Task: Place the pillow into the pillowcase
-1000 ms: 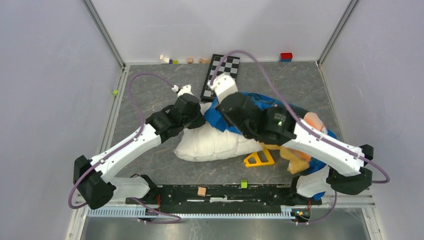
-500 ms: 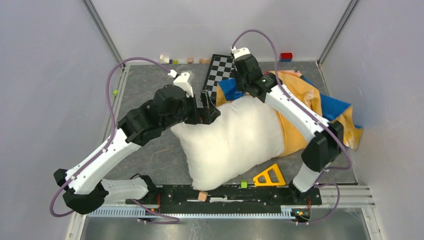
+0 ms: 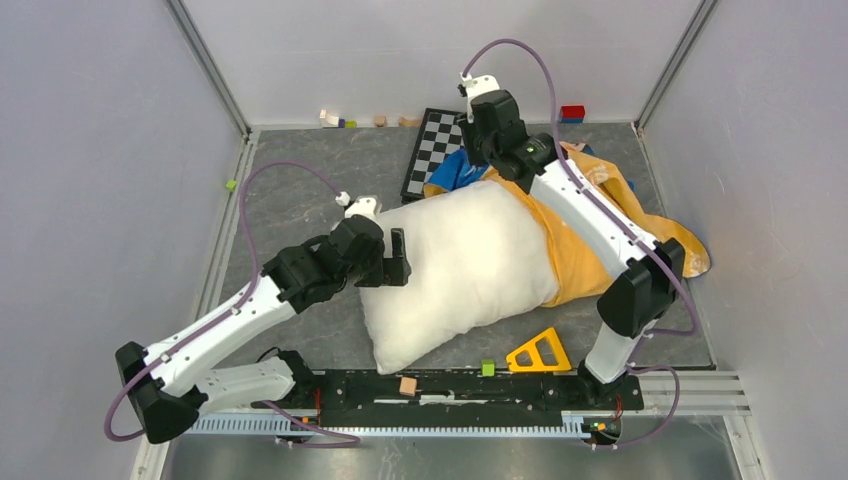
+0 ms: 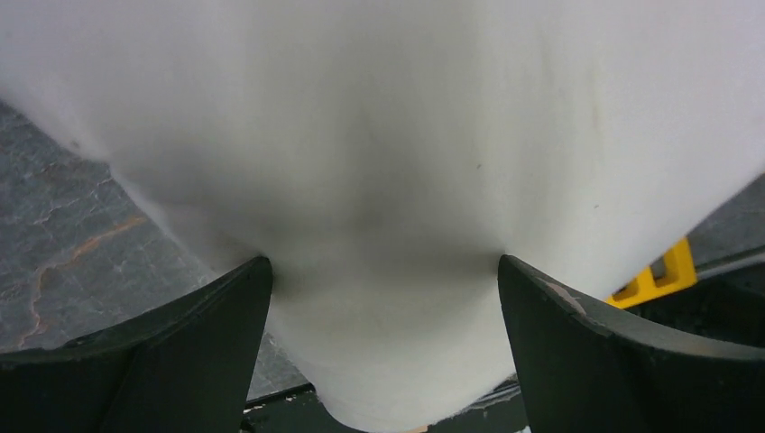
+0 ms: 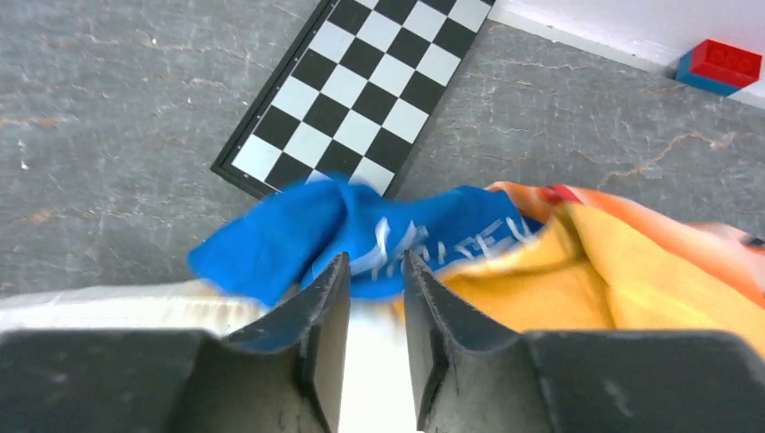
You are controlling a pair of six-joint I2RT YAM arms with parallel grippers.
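The plump off-white pillow (image 3: 470, 265) lies across the middle of the mat. In the left wrist view the pillow (image 4: 397, 162) fills the frame and bulges between the fingers. My left gripper (image 3: 399, 258) (image 4: 383, 266) stands wide open against its left edge. The orange-yellow pillowcase (image 3: 592, 225) (image 5: 631, 289) lies crumpled behind and to the right of the pillow, under the right arm. Its far-left end is a blue part with white lettering (image 3: 463, 170) (image 5: 361, 234). My right gripper (image 3: 482, 148) (image 5: 375, 262) hangs just over that blue end, its jaws a little apart and nothing between them.
A chessboard (image 3: 435, 150) (image 5: 361, 81) lies at the back of the mat. A yellow triangle (image 3: 537, 352) sits near the front rail, and small blocks (image 3: 405, 384) rest on that rail. A red brick (image 3: 572, 112) (image 5: 732, 63) and several small blocks (image 3: 340, 120) line the back wall.
My left gripper opened wide and drew back toward the near left. My right gripper's jaws parted. The pillow settled flatter and the pillowcase dropped onto the mat.
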